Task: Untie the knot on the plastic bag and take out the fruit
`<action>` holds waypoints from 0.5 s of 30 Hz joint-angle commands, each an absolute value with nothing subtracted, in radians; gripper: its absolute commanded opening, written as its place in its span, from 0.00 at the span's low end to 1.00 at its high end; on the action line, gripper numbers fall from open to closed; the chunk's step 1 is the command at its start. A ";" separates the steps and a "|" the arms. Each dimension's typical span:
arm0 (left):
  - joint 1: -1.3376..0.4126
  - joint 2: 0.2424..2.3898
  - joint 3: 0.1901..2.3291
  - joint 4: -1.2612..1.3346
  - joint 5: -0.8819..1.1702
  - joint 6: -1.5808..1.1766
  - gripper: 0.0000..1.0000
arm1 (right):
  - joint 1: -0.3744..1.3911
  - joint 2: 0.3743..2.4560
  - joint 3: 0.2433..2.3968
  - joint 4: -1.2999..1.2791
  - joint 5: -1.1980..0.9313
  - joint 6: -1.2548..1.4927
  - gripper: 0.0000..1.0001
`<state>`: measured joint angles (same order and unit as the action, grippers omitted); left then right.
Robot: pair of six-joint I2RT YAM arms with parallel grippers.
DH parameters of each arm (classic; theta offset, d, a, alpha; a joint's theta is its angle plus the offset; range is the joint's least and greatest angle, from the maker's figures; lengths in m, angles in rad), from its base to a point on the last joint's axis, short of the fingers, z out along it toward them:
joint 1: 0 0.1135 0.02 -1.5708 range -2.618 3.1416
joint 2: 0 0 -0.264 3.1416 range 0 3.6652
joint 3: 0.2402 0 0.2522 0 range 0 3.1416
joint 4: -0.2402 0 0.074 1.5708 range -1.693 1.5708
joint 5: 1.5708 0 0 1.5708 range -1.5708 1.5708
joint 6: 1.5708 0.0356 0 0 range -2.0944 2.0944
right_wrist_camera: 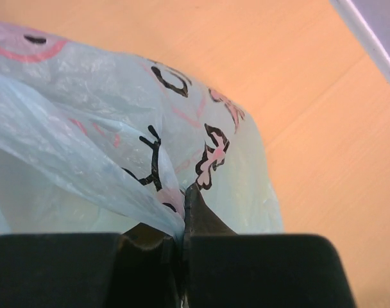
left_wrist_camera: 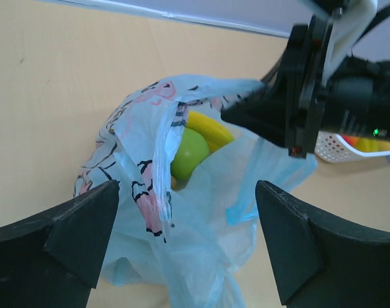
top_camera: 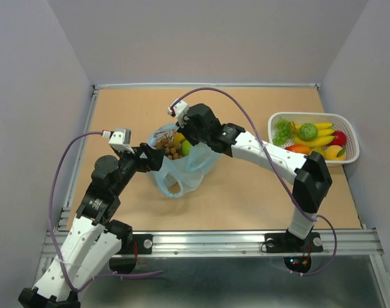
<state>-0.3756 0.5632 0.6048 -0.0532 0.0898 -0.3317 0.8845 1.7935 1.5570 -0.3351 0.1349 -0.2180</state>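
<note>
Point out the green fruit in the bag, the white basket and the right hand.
green fruit (left_wrist_camera: 190,153), left wrist view, rounded side.
white basket (top_camera: 313,115), top external view, far rim.
right hand (right_wrist_camera: 179,232), right wrist view, between its fingertips.

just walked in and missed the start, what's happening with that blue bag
Two arms are working on a light blue plastic bag on the table. The right pincer is shut on a fold of the bag, pulling it up, while the left pincer hangs open beside it. The bag's mouth gapes, showing a green fruit and a banana inside. A white basket holds more fruit.
</note>
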 commanded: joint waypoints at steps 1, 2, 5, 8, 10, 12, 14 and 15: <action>-0.432 0.522 0.631 -0.095 0.014 -0.373 0.99 | 0.888 1.767 1.624 -0.304 0.131 -0.160 0.01; -0.445 0.523 0.623 -0.100 -0.024 -0.382 0.99 | 0.888 1.764 1.624 -0.304 0.123 -0.153 0.01; -0.477 0.549 0.601 -0.115 -0.159 -0.478 0.99 | 0.890 1.756 1.624 -0.304 0.084 -0.134 0.01; -0.497 0.629 0.601 -0.110 -0.238 -0.550 0.99 | 0.890 1.755 1.618 -0.304 0.064 -0.120 0.01; -0.509 0.715 0.604 -0.095 -0.276 -0.567 0.99 | 0.891 1.755 1.611 -0.304 0.057 -0.115 0.01; -0.532 0.794 0.617 -0.083 -0.297 -0.572 0.99 | 0.890 1.749 1.603 -0.304 0.055 -0.115 0.01; -0.543 0.830 0.620 -0.069 -0.330 -0.568 0.99 | 0.891 1.740 1.585 -0.304 0.072 -0.123 0.01; -0.543 0.851 0.618 -0.066 -0.334 -0.566 0.96 | 0.890 1.729 1.577 -0.304 0.089 -0.135 0.01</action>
